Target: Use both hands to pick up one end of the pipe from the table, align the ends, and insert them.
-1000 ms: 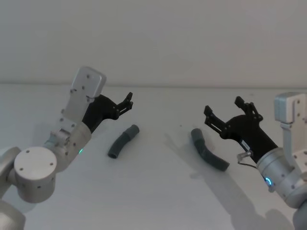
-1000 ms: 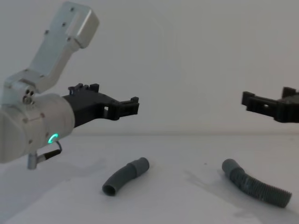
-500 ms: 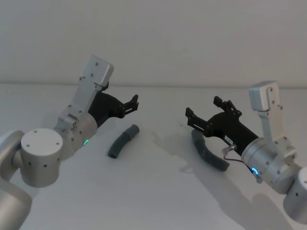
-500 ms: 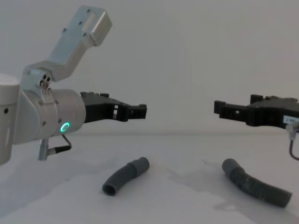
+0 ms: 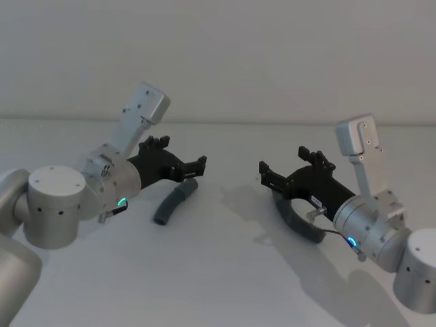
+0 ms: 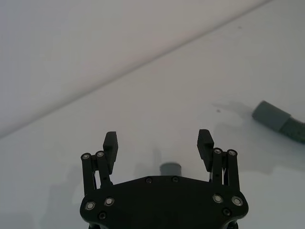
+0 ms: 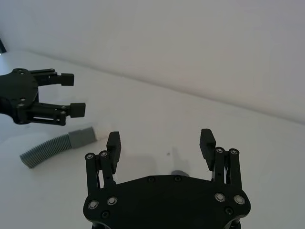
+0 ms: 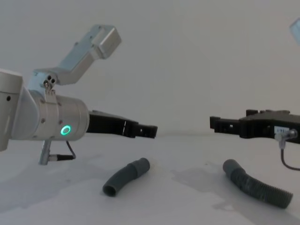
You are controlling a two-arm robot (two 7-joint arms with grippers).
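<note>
Both grippers hang open and empty above the pipe pieces; nothing is lifted yet.

Left gripper [image 6: 157, 138] hovers with its jaws spread wide over the collar end [image 8: 142, 165] of the short elbow [image 8: 125, 176], which lies flat on the table [image 5: 218, 286], in the middle part toward the left edge. Right gripper [image 7: 160, 137], spread equally wide and holding nothing, hovers over the smooth cuff [image 8: 230, 167] of the corrugated hose [image 8: 255, 189], which lies toward the right edge. Both pieces are dark grey; the elbow is smooth and gently curved, the hose is ribbed and bends near its cuff. They lie well apart. I judge the task to be at its start: grasping, lifting, aligning the ends and inserting are all left.
</note>
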